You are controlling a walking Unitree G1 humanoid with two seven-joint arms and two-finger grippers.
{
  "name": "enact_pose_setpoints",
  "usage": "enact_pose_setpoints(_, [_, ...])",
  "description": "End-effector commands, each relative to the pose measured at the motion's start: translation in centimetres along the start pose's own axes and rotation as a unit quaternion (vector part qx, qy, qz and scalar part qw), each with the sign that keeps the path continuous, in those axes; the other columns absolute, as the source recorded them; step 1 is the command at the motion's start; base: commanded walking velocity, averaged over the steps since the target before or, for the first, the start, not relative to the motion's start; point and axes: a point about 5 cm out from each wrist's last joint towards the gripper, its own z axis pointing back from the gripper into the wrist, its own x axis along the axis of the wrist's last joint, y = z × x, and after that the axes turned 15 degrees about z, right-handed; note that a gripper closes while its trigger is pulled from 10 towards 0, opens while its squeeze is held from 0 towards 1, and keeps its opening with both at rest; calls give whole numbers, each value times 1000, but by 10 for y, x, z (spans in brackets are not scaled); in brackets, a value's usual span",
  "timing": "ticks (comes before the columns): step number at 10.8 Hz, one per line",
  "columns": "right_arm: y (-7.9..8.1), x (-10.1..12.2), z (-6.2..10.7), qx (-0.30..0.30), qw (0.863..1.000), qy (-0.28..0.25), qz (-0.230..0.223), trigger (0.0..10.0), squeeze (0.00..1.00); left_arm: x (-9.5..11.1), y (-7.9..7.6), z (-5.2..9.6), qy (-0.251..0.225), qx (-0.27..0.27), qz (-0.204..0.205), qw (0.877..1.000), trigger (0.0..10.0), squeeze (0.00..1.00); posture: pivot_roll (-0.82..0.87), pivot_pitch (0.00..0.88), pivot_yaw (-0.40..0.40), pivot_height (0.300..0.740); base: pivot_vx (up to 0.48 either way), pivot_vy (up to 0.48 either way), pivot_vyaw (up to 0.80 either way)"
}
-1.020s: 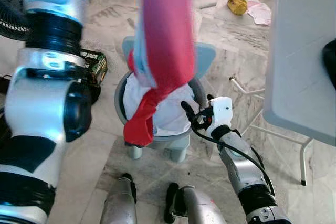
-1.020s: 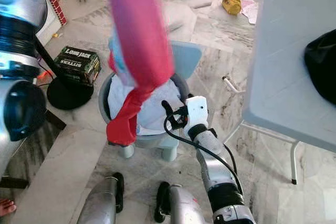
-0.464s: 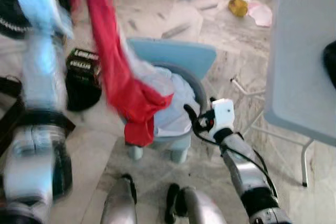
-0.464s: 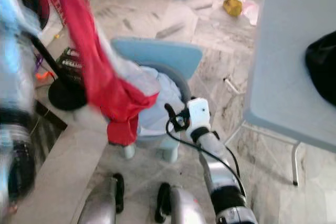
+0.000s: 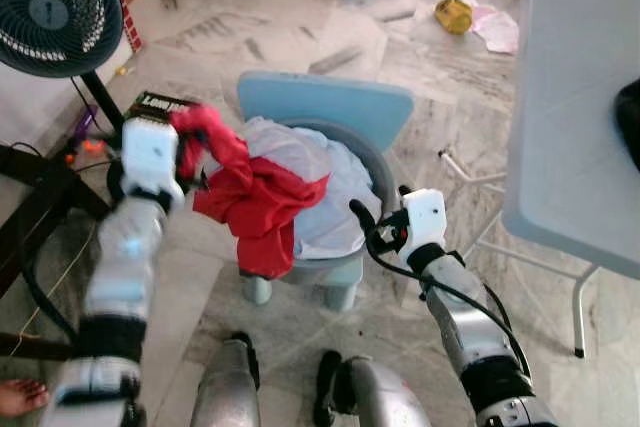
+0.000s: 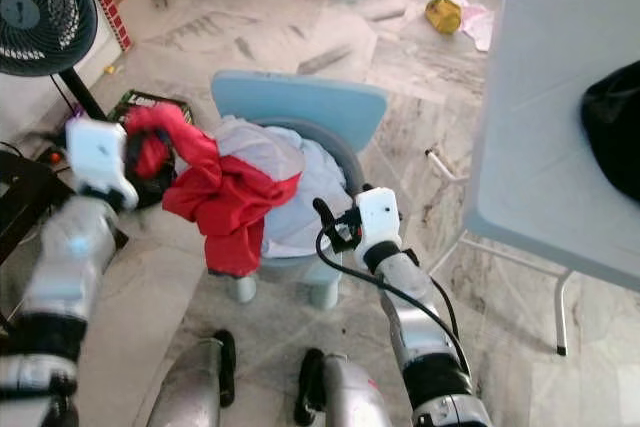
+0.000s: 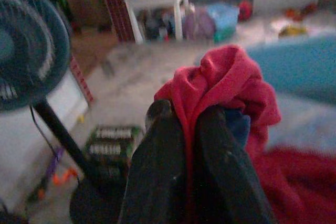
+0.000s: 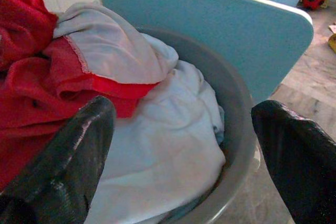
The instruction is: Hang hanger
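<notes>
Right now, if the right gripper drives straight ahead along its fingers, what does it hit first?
Probably the pale laundry heaped in the grey basin: the open right gripper points straight into it. Depth is unclear.

Landmark: grey basin on blue stool. Heaped full with white laundry; red cloth draped over left rim, blocking that side. Left of basin, fan and dark box crowding the floor. Right of basin, open marble floor up to white table and its legs. Beyond stool back, bare floor.

Readable text: "LONG JACK" on the dark box
</notes>
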Motion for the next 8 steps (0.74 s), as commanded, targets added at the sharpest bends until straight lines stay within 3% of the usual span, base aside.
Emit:
enact_pose_setpoints(1, [0, -5, 3, 2, 1000, 13, 3, 10000, 0, -9, 0, 7, 19, 8, -13, 1000, 0, 0, 98, 182, -104, 740, 0, 0, 0])
enact_pose_setpoints(2, [0, -6, 4, 1, 1000, 15, 4, 10000, 0, -15, 5, 14, 22, 24, -20, 999, 0, 0, 98, 182, -104, 740, 0, 0, 0])
enact_pose_setpoints(4, [0, -7, 4, 4, 1000, 16, 6, 10000, 0, -13, 10, 14, 27, 35, -19, 999, 0, 0, 99, 183, -107, 740, 0, 0, 0])
enact_pose_setpoints(5, [1, -5, 2, 5, 1000, 15, 6, 10000, 0, -9, 3, 11, 15, 9, -16, 1000, 0, 0, 103, 179, -111, 740, 0, 0, 0])
enact_pose_setpoints(7, [1, -4, 0, 2, 1000, 14, 9, 10000, 0, 36, -41, -10, -111, -116, -42, 986, 0, 0, 103, 177, -114, 740, 0, 0, 0])
enact_pose_setpoints(8, [0, -4, 0, 1, 1000, 14, 11, 10000, 0, 48, -62, -19, -129, -159, -30, 978, 0, 0, 98, 174, -112, 740, 0, 0, 0])
